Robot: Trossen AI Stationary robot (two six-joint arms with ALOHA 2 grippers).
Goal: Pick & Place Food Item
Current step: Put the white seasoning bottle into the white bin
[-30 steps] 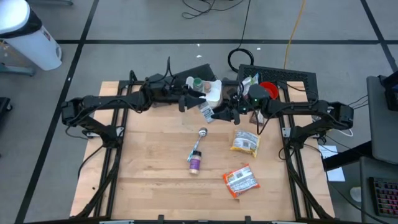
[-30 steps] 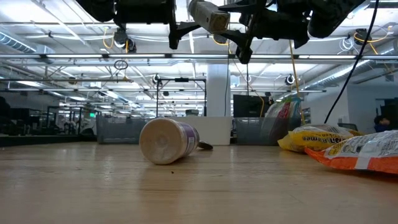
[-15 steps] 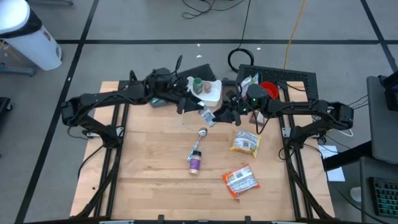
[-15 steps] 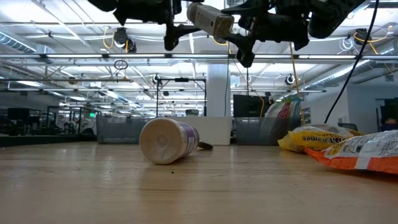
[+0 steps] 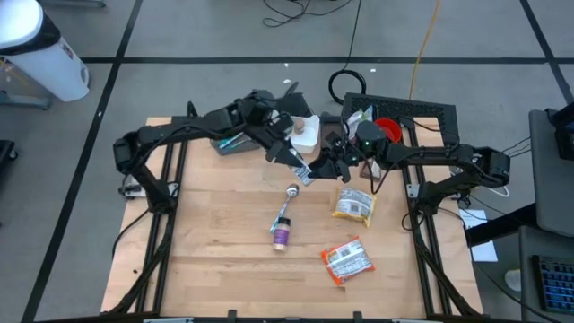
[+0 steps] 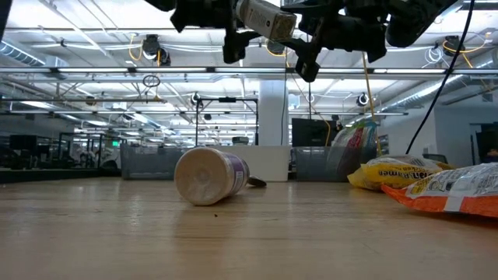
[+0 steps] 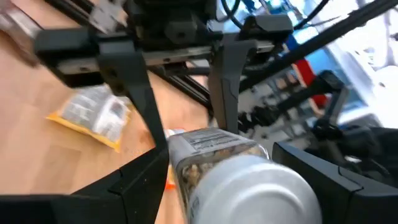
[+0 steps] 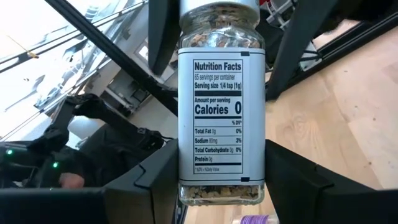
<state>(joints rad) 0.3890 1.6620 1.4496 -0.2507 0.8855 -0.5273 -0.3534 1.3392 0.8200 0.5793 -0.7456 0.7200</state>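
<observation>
A glass spice jar (image 8: pixel 221 112) with a white nutrition label and a silver cap (image 7: pixel 249 186) hangs high above the table (image 5: pixel 215 260). My right gripper (image 8: pixel 221 180) is shut on its bottom end. My left gripper (image 7: pixel 217 155) is open, with one finger on either side of the cap end (image 8: pixel 217 6). I cannot tell whether those fingers touch it. In the high view the jar (image 5: pixel 302 172) lies between my left gripper (image 5: pixel 289 158) and my right gripper (image 5: pixel 316 168), near the table's far middle. In the low view the jar (image 6: pixel 264 19) shows at the top. My right gripper pinches the jar's glass wall at its bottom end (image 8: pixel 186 186) between its two fingers. The fingers come about level from the table's right side and lie along the jar. The jar is lifted clear and roughly level, its cap pointing toward my left arm.
A purple jar (image 5: pixel 282 231) lies on its side mid-table. A yellow bag (image 5: pixel 352 205) and an orange bag (image 5: pixel 346 261) lie on the right half. A white container (image 5: pixel 307 135) and a black bin (image 5: pixel 417 112) with a red item stand at the far edge.
My left gripper has swung toward the table's right and the jar, turning as it went. Its open fingers now stand on either side of the jar's cap end. My right gripper has kept the jar in place.
</observation>
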